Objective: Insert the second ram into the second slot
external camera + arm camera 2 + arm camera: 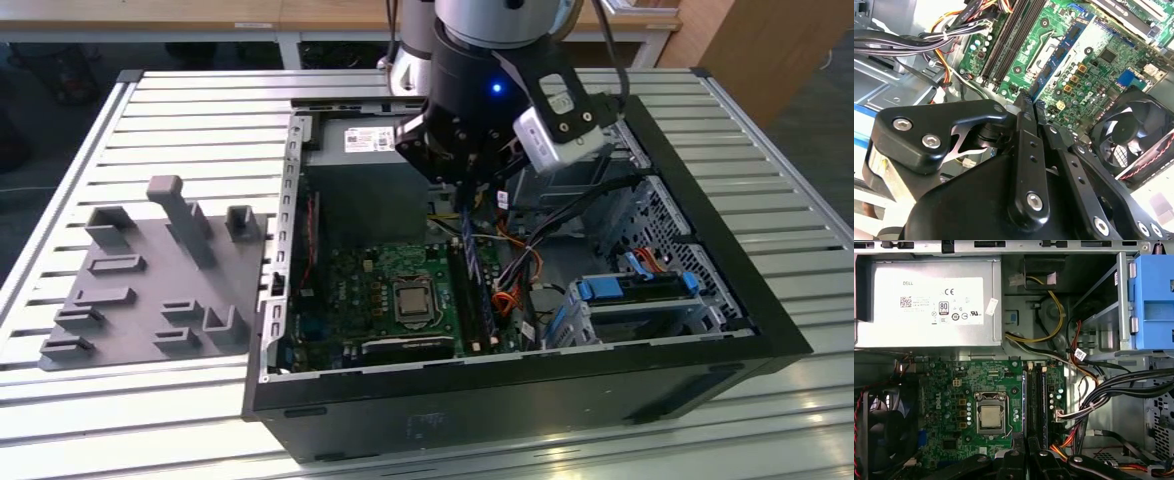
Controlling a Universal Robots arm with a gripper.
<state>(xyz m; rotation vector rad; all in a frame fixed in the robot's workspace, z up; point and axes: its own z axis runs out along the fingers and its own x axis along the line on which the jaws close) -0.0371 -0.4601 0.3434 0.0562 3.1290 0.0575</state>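
We judge the step in hand to be the carry-in. The claw hangs inside the open computer case, above the green motherboard, and the stick is not yet seated.

In the second wrist view its fingers are pressed together on something thin, and a narrow blue edge runs out from between the tips. We take that to be the second ram, pinched edge-on and reaching from the claw toward the board.

In the first wrist view the dark memory slots lie straight beyond the fingertips. The processor socket sits just to one side of that line. We cannot tell how far the stick's lower edge is from the slots, though in the exterior view it seems apart from the board. A bundle of cables hangs near the claw on the exterior view's right.

In our judgement, seating calls for the stick's edge to lie parallel over the free slot with the notch matched. It then needs a straight push without tilt, clear of those cables.
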